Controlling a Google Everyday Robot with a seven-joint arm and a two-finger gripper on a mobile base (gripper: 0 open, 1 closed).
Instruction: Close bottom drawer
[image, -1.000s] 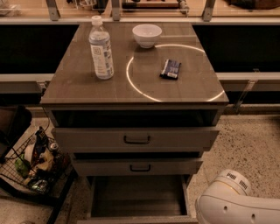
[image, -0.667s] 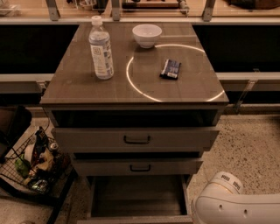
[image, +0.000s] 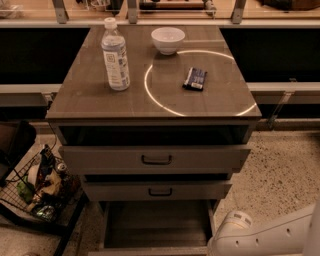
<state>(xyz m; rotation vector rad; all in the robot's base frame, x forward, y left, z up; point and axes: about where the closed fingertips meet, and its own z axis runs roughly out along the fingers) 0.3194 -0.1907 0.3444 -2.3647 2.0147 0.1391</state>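
Observation:
The bottom drawer (image: 156, 224) of the grey-brown cabinet is pulled far out. I look down into its plain, empty box, and its front lies along the bottom edge of the view. The middle drawer (image: 157, 191) and the top drawer (image: 156, 159) above it stick out a little, each with a dark bar handle. A white arm link (image: 250, 234) lies at the bottom right, close beside the open drawer's right side. The gripper itself is out of view, past the bottom edge.
On the cabinet top (image: 85, 95) stand a water bottle (image: 115, 55), a white bowl (image: 168, 39) and a dark snack packet (image: 195, 78). A wire basket (image: 40, 187) full of items sits on the floor at the left. Speckled floor (image: 280, 170) lies to the right.
The white arm link has moved left, closer to the open bottom drawer's right side. The drawers and the things on top have not moved.

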